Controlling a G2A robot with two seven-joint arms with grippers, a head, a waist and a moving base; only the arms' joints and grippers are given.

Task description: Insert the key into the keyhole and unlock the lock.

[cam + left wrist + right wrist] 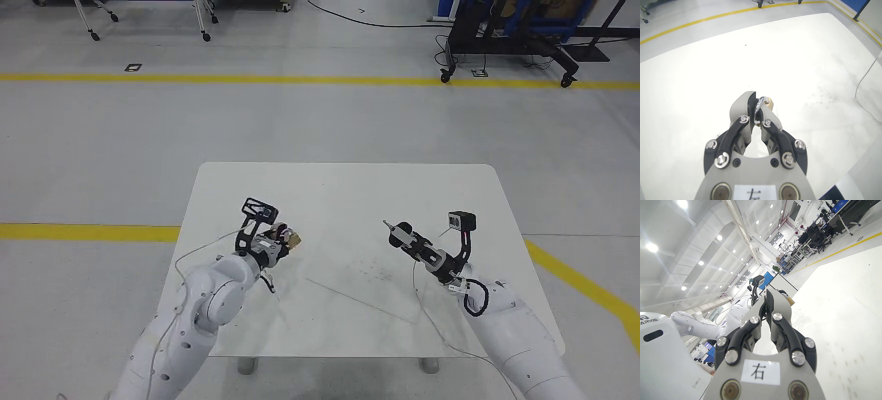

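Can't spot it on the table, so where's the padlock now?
The padlock is clamped in the left gripper, over the table's left side in the top view, facing the right gripper with a gap between them.

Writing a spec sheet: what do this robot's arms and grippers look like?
The left arm and right arm are glossy white rounded shells with thin cables. The left gripper and right gripper have grey bodies, black linkages with silver pins, jaws lined in ribbed black, and a white character label.

I'm in a big lab hall: yellow lines (300,79) on grey floor (100,150), high ceiling lamps (651,247), wheeled racks (207,22), desks (845,216) with office chairs (814,233) beyond my white bench (350,195).
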